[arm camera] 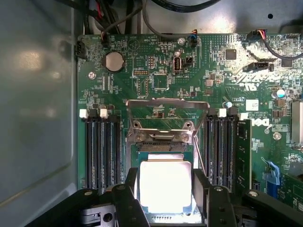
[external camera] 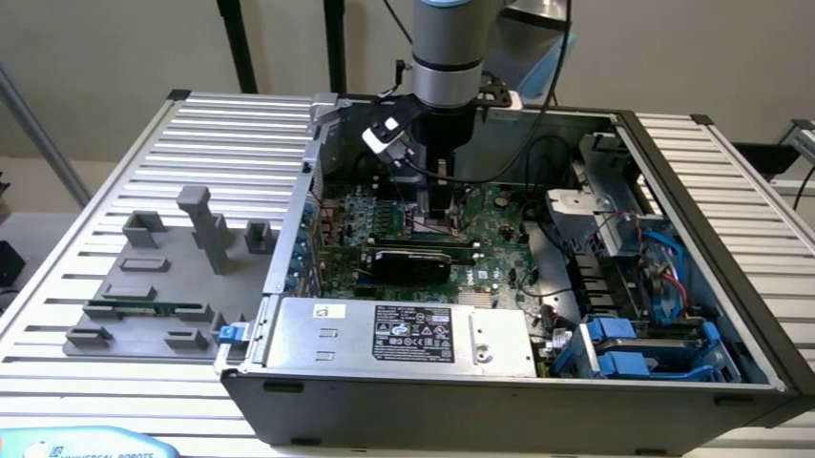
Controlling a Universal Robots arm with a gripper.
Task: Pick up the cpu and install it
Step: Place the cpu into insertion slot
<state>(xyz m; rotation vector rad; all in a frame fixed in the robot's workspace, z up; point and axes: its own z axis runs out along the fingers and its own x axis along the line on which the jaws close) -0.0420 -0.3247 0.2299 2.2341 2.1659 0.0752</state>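
The jaws of the gripper (arm camera: pixel 165 178) grip the cpu (arm camera: pixel 165 187) by two opposite edges, directly over the open socket (arm camera: pixel 161 147) on the green motherboard (arm camera: pixel 156 71). Hold the chip level and square to the socket frame. Apply no sideways force, since the contacts are probably fragile. The cpu top is flat, bright, silvery metal. The hinged steel load plate (arm camera: pixel 166 102) stands raised.

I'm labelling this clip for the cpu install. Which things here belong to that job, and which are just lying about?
Part of the job: the cpu, gripped by the gripper; the open socket frame; the motherboard.

Just lying about: the grey fixture blocks; the memory stick among them; the power supply; the blue drive caddies.
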